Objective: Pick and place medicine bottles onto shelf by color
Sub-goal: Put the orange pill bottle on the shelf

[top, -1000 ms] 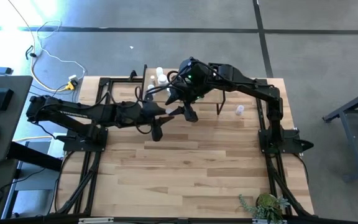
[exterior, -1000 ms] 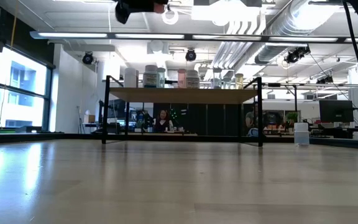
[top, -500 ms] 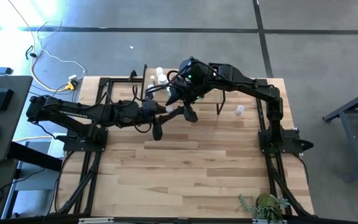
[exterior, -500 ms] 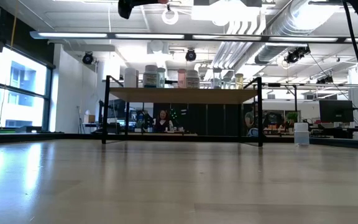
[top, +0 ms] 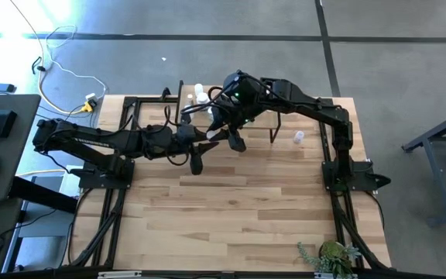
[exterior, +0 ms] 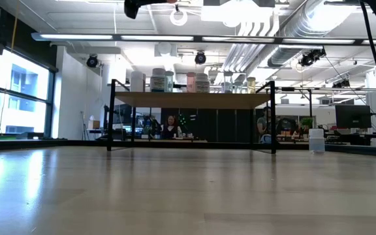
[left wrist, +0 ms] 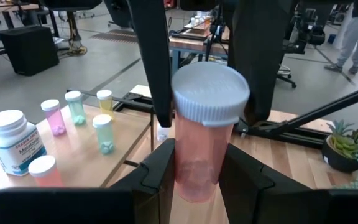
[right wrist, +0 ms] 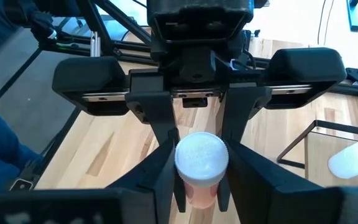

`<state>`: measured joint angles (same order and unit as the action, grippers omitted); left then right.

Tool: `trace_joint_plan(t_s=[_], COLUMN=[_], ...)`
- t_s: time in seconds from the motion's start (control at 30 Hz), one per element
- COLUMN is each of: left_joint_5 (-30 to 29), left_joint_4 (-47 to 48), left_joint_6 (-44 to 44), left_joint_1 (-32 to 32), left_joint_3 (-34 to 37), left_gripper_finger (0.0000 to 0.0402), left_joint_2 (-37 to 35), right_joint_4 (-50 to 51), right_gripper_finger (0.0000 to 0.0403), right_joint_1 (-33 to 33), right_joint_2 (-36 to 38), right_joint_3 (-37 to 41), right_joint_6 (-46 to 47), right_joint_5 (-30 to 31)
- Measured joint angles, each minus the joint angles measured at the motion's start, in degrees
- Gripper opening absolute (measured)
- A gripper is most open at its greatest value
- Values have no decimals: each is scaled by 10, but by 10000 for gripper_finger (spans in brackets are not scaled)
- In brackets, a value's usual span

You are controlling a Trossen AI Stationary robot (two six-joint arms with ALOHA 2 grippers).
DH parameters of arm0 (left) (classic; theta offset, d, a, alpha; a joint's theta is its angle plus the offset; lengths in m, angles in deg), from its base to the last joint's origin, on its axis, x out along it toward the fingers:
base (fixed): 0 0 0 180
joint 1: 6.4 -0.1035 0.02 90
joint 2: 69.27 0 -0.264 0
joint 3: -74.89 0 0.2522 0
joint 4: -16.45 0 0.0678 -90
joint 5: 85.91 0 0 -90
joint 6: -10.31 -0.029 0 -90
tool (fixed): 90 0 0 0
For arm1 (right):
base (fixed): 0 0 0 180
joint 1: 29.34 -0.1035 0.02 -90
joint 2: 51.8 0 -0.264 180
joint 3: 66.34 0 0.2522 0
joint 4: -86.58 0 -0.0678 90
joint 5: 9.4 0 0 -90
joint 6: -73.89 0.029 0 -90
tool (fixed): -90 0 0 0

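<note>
A pink-red bottle (left wrist: pixel 202 158) with a white cap (right wrist: pixel 202 157) is in the air in front of the shelf (exterior: pixel 194 99), between both grippers. My left gripper (left wrist: pixel 199 171) reaches in from the table's left and is shut on the bottle. My right gripper (right wrist: pixel 202 171) faces it from the right, with its fingers against the cap end. In the high view the two meet at the shelf's near edge (top: pixel 217 136). White, pink, green and yellowish bottles (left wrist: pixel 73 115) stand on the shelf top. One white bottle (top: pixel 298 138) stands on the table to the right. My left gripper pinches the bottle's lower body (left wrist: pixel 197 180) between its two fingers, coming level from the table's left. The bottle stands upright across the fingers, lifted clear, with its cap pointing up. My right gripper comes from the table's right, with its fingers (left wrist: pixel 160 93) lying against both sides of the cap (left wrist: pixel 211 93). The cap's top faces its wrist camera.
The shelf's black legs (top: pixel 273 128) and the row of bottles (exterior: pixel 175 81) on its board stand just beyond the grippers. A potted plant (top: pixel 330 256) sits at the table's near right corner. The near half of the tabletop (top: pixel 231 217) is bare wood.
My left gripper and the bottle have risen slightly. Otherwise both arms have kept still.
</note>
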<state>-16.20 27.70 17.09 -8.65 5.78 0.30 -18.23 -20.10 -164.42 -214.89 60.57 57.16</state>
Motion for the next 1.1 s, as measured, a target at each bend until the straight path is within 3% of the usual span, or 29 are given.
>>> trace_joint_plan(t_s=[0.43, 0.9, 1.1], left_joint_5=[2, 3, -18], left_joint_4=[-3, -2, 1], left_joint_6=[0, -10, 5], left_joint_1=[0, 0, -1], left_joint_3=[0, 0, 0], left_gripper_finger=[103, 219, 237], left_joint_2=[0, -1, -1], right_joint_4=[0, 21, 27], right_gripper_finger=[118, 117, 117], right_joint_1=[0, 8, 33], right_joint_2=[1, 0, 8], right_joint_3=[0, 0, -1], right_joint_6=[3, -2, -7], right_joint_5=[0, 14, 14])
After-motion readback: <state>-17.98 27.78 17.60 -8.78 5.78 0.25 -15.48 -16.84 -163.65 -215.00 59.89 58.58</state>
